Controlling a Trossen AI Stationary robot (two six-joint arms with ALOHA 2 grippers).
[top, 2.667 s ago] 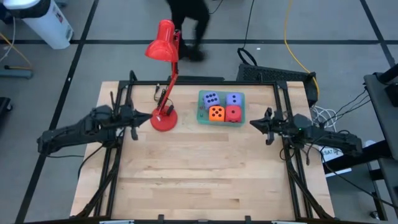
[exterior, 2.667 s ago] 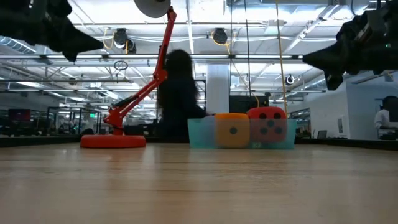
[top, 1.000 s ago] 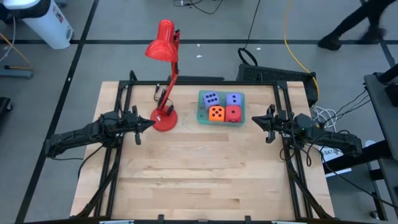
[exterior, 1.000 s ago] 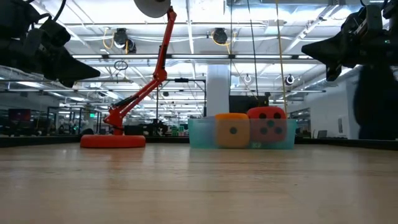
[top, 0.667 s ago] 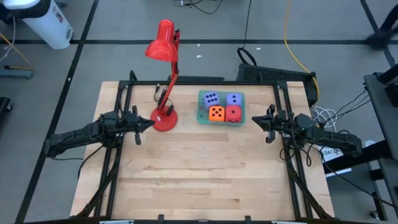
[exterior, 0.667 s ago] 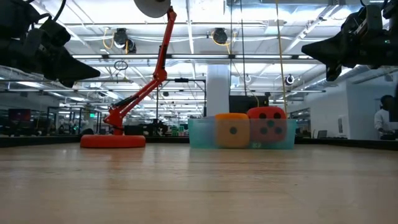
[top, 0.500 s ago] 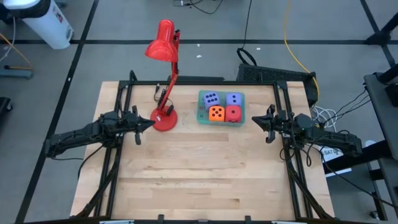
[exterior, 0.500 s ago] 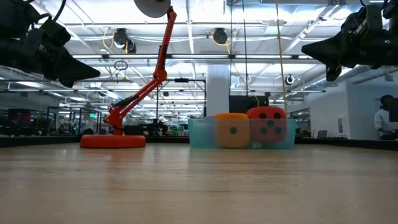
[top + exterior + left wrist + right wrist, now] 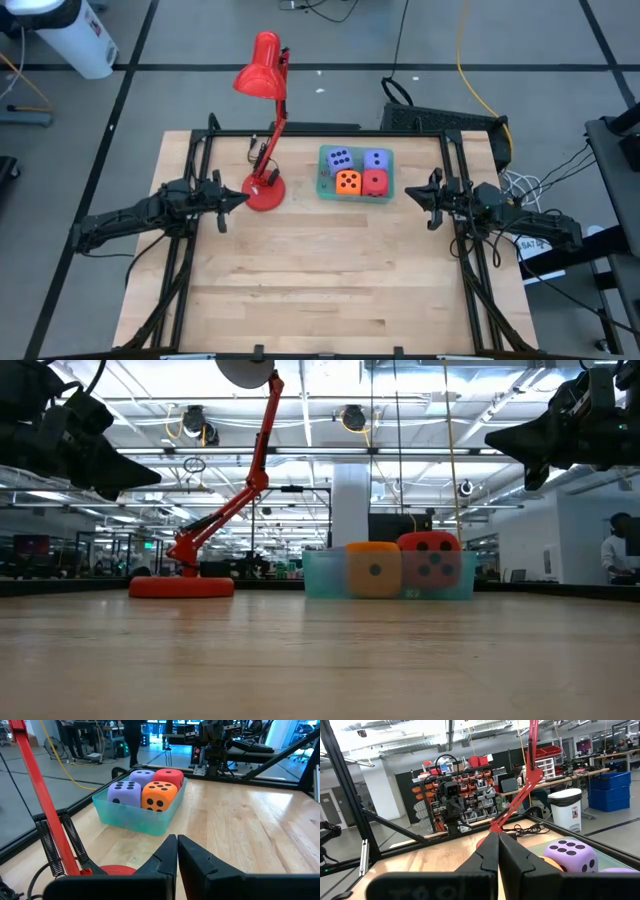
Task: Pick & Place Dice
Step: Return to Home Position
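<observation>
**Four dice [image 9: 349,181] in the bin; both grippers shut and empty**

Overhead, taking the centre of the wooden table [image 9: 320,290] as the dial's hub, the green bin [image 9: 322,172] stands between 12 and 1 o'clock, near the far edge. All four cubes sit inside it in a two-by-two block. The two purple dice [image 9: 339,159] fill the far row at 11 and 1 o'clock of the bin's centre, with the orange die [image 9: 348,183] at 7 o'clock and the red die [image 9: 374,182] at 5 o'clock. The red die rises highest above the rim in the low view.

The base of the red desk lamp [image 9: 263,192] lies at 9 o'clock of the bin. Its arm leans away toward 12 o'clock, so the shade hangs beyond the table edge.

The left gripper [image 9: 238,197] hangs above the table just beside the lamp base, at that base's 9 o'clock. Its fingers are pressed together on nothing. The right gripper [image 9: 408,198] hangs between 3 and 4 o'clock of the bin, apart from it. Its fingers meet likewise, with nothing held.
</observation>
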